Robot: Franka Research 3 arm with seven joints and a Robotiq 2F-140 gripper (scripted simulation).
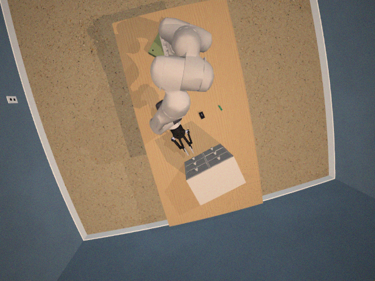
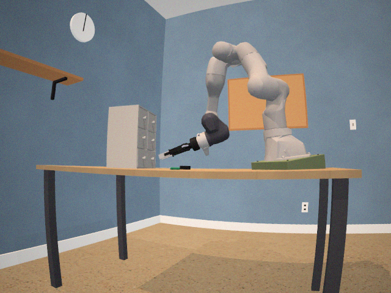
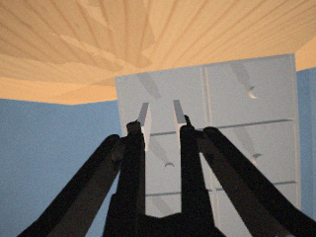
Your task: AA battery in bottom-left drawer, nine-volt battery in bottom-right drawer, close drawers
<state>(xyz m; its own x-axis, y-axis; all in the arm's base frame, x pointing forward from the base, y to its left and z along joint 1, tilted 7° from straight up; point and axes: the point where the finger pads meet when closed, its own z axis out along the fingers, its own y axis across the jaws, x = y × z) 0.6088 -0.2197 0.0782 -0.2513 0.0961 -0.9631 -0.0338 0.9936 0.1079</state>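
The black two-fingered end effector (image 1: 190, 153) (image 2: 160, 156) (image 3: 161, 111) is hovering slightly open (gripping nothing) near the pale grey six-drawer chest (image 1: 215, 181) (image 2: 123, 135) (image 3: 247, 104).

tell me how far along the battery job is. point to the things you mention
Nothing stowed yet: the green AA (image 1: 220, 108) (image 2: 175, 168) and black nine-volt (image 1: 201, 115) (image 2: 184, 167) lie on the table. The hand (image 1: 189, 150) (image 2: 161, 155) (image 3: 161, 111) is partly open before the chest (image 1: 216, 181) (image 2: 122, 137) (image 3: 247, 109), holding nothing. Left: opening bottom drawers, loading, closing.

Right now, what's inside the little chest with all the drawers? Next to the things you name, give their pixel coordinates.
I can't tell. All six drawers of the chest (image 1: 215, 180) (image 2: 122, 137) (image 3: 163, 106) look pushed in, so their fronts hide whatever is inside. You can only see the fronts and their small knobs.
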